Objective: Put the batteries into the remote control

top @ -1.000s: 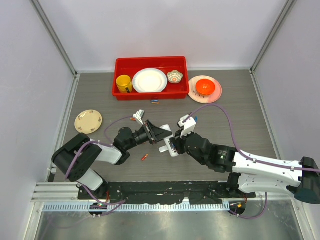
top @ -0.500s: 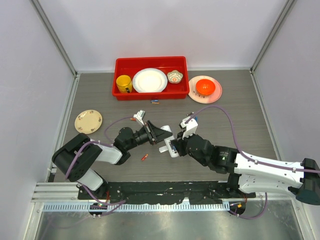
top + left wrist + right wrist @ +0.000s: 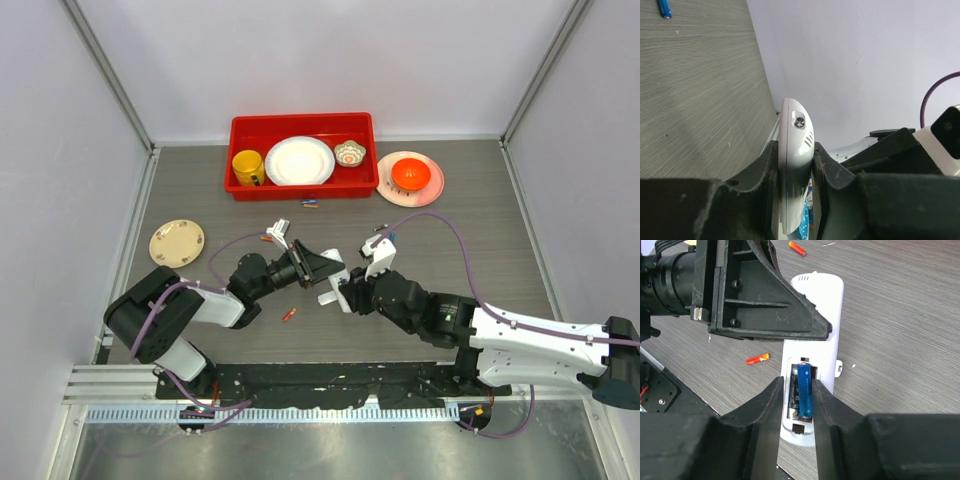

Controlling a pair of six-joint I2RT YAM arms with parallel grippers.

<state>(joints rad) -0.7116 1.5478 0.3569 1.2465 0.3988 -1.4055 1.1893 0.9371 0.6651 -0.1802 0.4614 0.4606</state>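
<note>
My left gripper (image 3: 794, 149) is shut on the white remote control (image 3: 792, 145), gripping its upper part edge-on. In the right wrist view the remote control (image 3: 822, 305) shows its open battery slot facing up. A blue battery (image 3: 804, 390) lies in that slot, beside a dark one deeper in. My right gripper (image 3: 797, 384) straddles the slot, slightly open. Its right finger (image 3: 825, 400) touches the blue battery; a gap shows on the other side. From above, the two grippers (image 3: 322, 268) (image 3: 345, 293) meet at mid-table.
Loose batteries lie on the table: a red-orange one (image 3: 758, 359) near the remote, another (image 3: 797, 248) farther off, a blue one (image 3: 664, 8). At the back stand a red bin (image 3: 302, 120) of dishes and a pink plate (image 3: 432, 190). A beige plate (image 3: 177, 243) lies left.
My right gripper's jaws have parted a little around the blue battery, and that arm has edged slightly right. The left gripper holds the remote still.
</note>
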